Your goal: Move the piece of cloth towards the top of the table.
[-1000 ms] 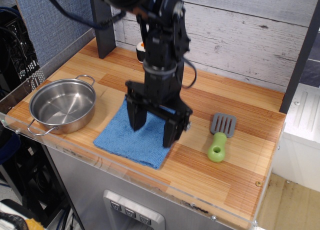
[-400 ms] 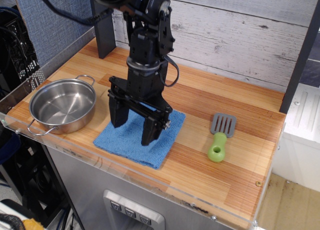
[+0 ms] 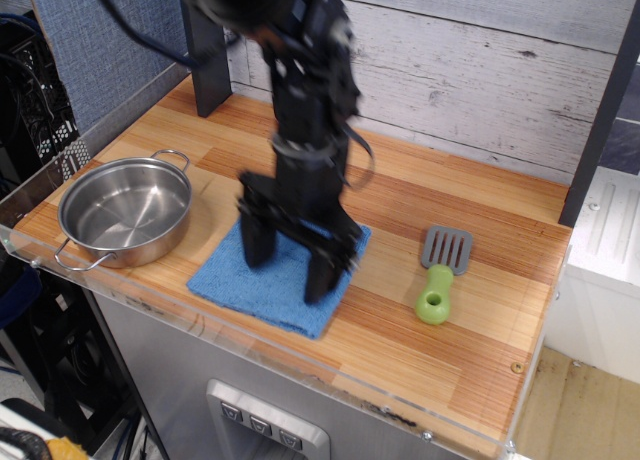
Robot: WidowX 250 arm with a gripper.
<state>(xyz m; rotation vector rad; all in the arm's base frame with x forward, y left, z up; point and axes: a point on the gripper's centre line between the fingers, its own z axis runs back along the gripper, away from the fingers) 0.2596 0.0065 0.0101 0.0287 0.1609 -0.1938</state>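
Observation:
The blue terry cloth (image 3: 250, 285) lies flat on the striped wood table (image 3: 440, 350), near its front edge, just right of the steel pot. My black gripper (image 3: 288, 270) hangs straight down over the cloth, blurred by motion. Its two fingers (image 3: 258, 248) are spread wide apart and hold nothing. The fingertips are at or just above the cloth's surface; I cannot tell whether they touch. The arm hides the cloth's back edge.
A steel pot (image 3: 125, 212) with two handles stands at the front left. A spatula with a green handle and grey blade (image 3: 440, 278) lies to the right of the cloth. A dark post (image 3: 205, 60) stands at the back left. A plank wall backs the table.
The gripper swung left over the cloth, then back right a little and lower. It stays open. The cloth, pot and spatula have not moved.

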